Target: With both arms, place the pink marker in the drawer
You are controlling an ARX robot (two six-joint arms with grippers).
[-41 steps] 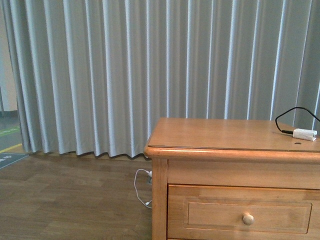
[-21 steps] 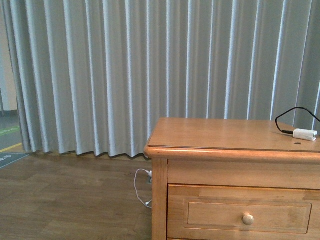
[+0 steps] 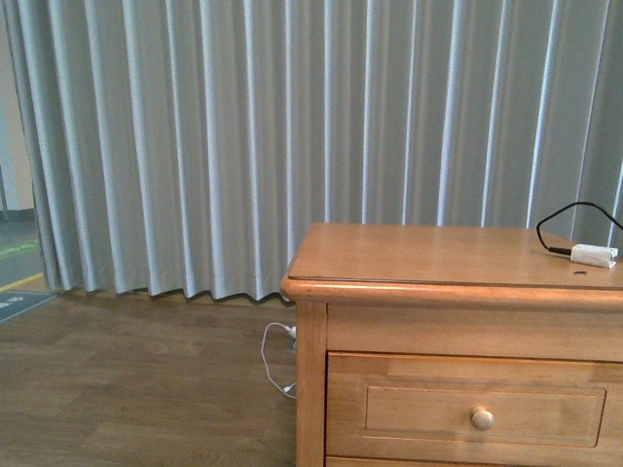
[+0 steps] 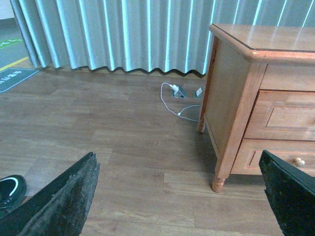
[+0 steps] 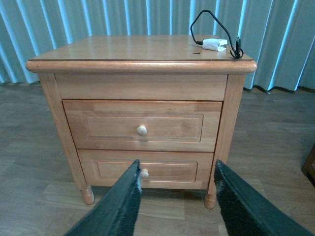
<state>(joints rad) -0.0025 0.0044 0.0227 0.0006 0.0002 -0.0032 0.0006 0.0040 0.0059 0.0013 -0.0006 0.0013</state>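
Note:
The pink marker is out of view in every frame. The drawer [image 3: 477, 413] is the top one of a honey-brown cabinet, shut, with a round pale knob [image 5: 141, 130]. The right wrist view faces the drawer [image 5: 142, 125] head-on, and my right gripper [image 5: 177, 199] hangs open and empty in front of the cabinet, low down. My left gripper [image 4: 177, 196] is open wide over the wooden floor, off the cabinet's left side, with nothing between its fingers [image 4: 64, 196]. An edge of the drawer [image 4: 290, 118] shows there. Neither arm appears in the front view.
A white adapter [image 3: 592, 255] with a black cable lies on the cabinet top [image 5: 138, 49]. The alike lower drawer [image 5: 162, 169] is shut. A white cable [image 4: 172, 101] lies on the floor by the grey curtain [image 3: 243, 146]. A black shoe [image 4: 10, 189] is near the left gripper.
The cabinet sits a few pixels higher in the front view than a second ago, so that view has shifted slightly. Nothing on the cabinet has moved.

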